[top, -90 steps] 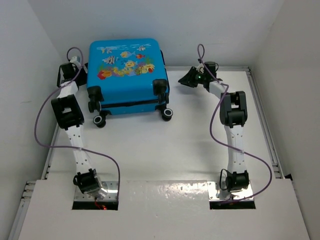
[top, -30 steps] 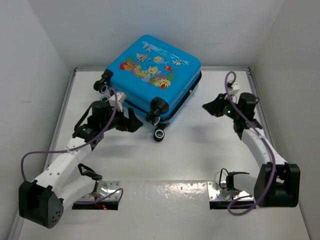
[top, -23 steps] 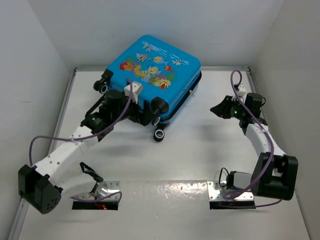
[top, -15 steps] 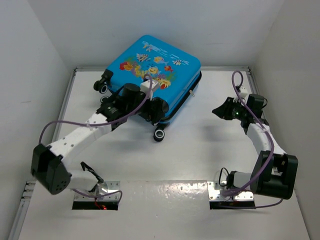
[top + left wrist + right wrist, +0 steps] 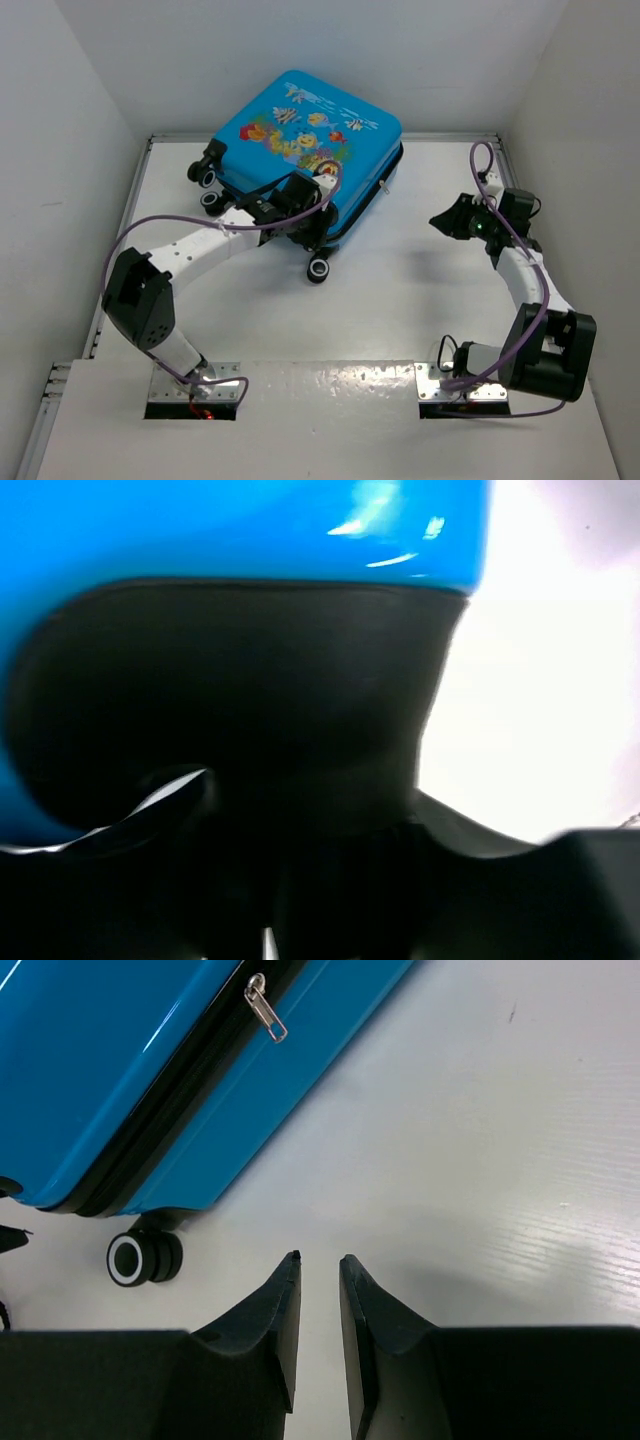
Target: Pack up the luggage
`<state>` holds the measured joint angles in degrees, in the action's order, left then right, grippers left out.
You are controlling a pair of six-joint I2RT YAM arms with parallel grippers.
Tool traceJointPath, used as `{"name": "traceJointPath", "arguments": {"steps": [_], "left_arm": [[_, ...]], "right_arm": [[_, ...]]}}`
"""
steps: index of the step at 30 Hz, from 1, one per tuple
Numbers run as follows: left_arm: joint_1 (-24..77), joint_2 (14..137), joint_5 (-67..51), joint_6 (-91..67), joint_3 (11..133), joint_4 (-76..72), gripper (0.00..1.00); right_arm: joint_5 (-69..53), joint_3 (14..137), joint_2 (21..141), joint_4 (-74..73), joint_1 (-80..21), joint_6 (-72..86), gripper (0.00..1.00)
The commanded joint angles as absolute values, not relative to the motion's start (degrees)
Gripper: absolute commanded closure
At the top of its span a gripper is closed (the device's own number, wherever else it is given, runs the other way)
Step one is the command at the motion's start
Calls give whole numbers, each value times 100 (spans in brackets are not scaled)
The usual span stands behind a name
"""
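Note:
The luggage (image 5: 300,140) is a bright-blue suitcase with fish prints. It lies flat and zipped shut at the back of the table, turned at an angle. My left gripper (image 5: 305,222) is pressed against its near corner, at the black wheel housing (image 5: 240,700). The left wrist view shows blue shell (image 5: 200,530) and the black housing, with its dark fingers along the bottom. My right gripper (image 5: 450,218) hovers over bare table to the right of the suitcase. In the right wrist view it (image 5: 318,1258) is empty, its jaws a narrow gap apart. A metal zipper pull (image 5: 266,1008) hangs on the black zipper band.
A black caster wheel (image 5: 318,268) sticks out at the suitcase's near corner, also in the right wrist view (image 5: 140,1257). Two more wheels (image 5: 205,180) show at its left corner. White walls close in the table (image 5: 400,300) on three sides.
The suitcase was turned at an angle between three and one seconds ago. In the last second my left gripper swept right along its near side to the corner wheel housing. My right gripper drifted slightly right.

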<state>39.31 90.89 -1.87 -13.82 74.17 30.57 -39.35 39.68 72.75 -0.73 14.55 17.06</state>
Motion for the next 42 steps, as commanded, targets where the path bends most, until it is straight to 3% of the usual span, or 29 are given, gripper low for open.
{"name": "traceJointPath", "arguments": {"steps": [1, 3, 4, 8, 18, 23, 26, 32, 37, 42], "left_arm": [[4165, 9123, -299, -1275, 7682, 2584, 52], [4245, 9018, -299, -1126, 7559, 2584, 62], [4306, 8870, -299, -1047, 7498, 2584, 74], [4561, 8254, -658, -274, 6874, 2584, 99], [4694, 6488, -1266, 1677, 5555, 3725, 100], [3966, 5812, -1775, 3922, 5529, 5419, 100], [3439, 5319, -1618, 4639, 5222, 5643, 100], [3059, 6151, -2354, 3834, 5685, 5257, 100], [2813, 6828, -2785, 2383, 6205, 4545, 100], [2751, 6943, -3067, 1775, 6205, 4140, 100]], "right_arm": [[-3902, 3964, 7049, 18, 1494, 1582, 78], [-3885, 3938, 7005, 18, 1512, 1529, 78], [-3885, 3938, 6970, -130, 1529, 1477, 78], [-3841, 3911, 6856, -158, 1643, 1292, 78], [-3841, 4332, 7189, -220, 2004, 976, 78], [-3876, 4701, 7645, -185, 2127, 984, 78], [-4305, 4755, 7796, -106, 2153, 1063, 78], [-4263, 3745, 6718, 632, 1803, 1380, 78], [-4184, 2901, 4953, -183, 1275, 1380, 78], [-3614, 2409, 3859, -808, 180, 1765, 67]]}}
